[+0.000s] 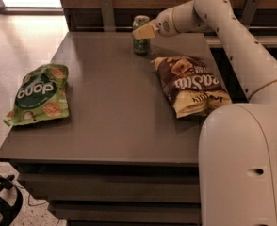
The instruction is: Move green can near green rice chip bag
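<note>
Camera view, upper centre of the frame: the robot's end effector [143, 31] sits against the right side of the green can [141, 45], its pale tip lying across the upper part of the can's body. How far open it is, and whether it has actually taken hold of the can, cannot be told from this angle. The can stands upright near the far edge of the grey worktop [115, 102], its silver top showing above the end effector.

Behind the end effector, the white arm [232, 36] sweeps from the upper right corner down the right side of the frame to the robot's bulky white body [244, 168], which fills the lower right.

Just below and to the right of the can lies a brown-and-yellow chip bag [192, 84], flat on the worktop with its lettering upside down to the camera, close to the can but not touching it. The green rice chip bag [38, 94] lies flat at the left edge of the worktop, middle left of the frame, well apart from the can, one corner hanging over the edge. Both bags look closed; nothing of their contents shows. A pale floor [20, 41] fills the upper left.
</note>
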You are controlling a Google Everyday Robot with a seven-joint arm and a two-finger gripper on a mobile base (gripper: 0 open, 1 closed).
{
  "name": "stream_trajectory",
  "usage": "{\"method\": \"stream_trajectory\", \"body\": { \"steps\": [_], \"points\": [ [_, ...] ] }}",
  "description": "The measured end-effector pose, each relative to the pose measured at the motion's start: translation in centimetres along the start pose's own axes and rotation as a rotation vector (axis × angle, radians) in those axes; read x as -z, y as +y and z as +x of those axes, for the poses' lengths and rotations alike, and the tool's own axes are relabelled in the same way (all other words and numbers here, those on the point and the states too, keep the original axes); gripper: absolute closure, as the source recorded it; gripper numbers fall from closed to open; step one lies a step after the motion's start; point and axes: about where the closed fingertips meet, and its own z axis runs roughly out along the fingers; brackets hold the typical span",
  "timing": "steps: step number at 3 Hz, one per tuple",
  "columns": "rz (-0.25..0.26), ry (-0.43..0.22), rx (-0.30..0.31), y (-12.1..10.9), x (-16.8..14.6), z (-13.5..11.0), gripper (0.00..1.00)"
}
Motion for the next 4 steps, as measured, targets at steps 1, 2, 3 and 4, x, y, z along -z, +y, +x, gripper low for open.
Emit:
{"method": "stream_trajectory", "body": {
  "steps": [1, 2, 3, 4],
  "points": [
    [-0.057, -0.013, 0.034, 1.9, 3.0, -1.2, 1.0],
    [-0.099, -0.02, 0.087, 4.8, 5.5, -2.7, 1.0],
    [-0.129, -0.021, 0.142, 8.5, 7.2, -3.6, 1.0],
    [-0.166, -0.017, 0.181, 12.5, 7.8, -3.3, 1.0]
  ]
}}
